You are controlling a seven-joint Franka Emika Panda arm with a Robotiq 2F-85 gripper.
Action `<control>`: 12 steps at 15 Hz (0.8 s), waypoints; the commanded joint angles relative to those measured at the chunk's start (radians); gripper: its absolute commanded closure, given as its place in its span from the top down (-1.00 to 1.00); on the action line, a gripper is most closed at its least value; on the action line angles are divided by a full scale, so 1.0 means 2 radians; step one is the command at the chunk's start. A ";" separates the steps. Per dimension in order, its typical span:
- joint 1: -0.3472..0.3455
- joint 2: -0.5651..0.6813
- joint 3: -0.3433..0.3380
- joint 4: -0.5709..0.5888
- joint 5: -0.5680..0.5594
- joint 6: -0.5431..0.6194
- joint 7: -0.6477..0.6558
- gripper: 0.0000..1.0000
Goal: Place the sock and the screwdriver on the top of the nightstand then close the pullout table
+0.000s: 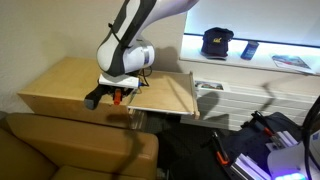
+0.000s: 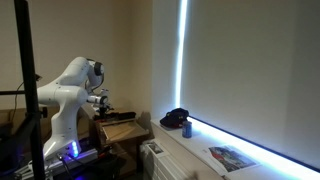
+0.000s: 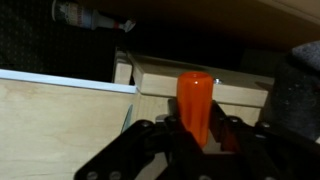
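Observation:
My gripper (image 1: 115,95) is shut on the screwdriver (image 3: 196,104). Its red-orange handle stands between the black fingers (image 3: 197,135) in the wrist view, and the shaft is hidden. The gripper hangs low over the seam between the light tan nightstand (image 1: 62,85) and the pullout table (image 1: 165,95), which stands pulled out. A black limp shape (image 1: 94,98) at the nightstand's front edge, next to the gripper, looks like the sock. In an exterior view the arm (image 2: 72,88) holds the gripper (image 2: 101,101) over the wooden top (image 2: 122,127).
A white windowsill runs behind, with a black cap (image 1: 216,42), a blue can and a magazine on it. The cap (image 2: 176,119) and the blue can (image 2: 187,128) show in an exterior view. A brown sofa (image 1: 70,145) fills the foreground.

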 commanded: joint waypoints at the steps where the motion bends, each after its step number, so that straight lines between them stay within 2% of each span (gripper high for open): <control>1: 0.016 0.011 -0.013 -0.003 -0.002 0.028 0.007 -0.09; 2: 0.018 0.008 -0.013 -0.008 -0.002 0.030 0.007 0.18; 8: 0.021 -0.024 -0.016 -0.040 -0.001 0.036 0.004 0.97; 12: 0.015 -0.073 -0.018 -0.085 -0.003 0.014 0.002 1.00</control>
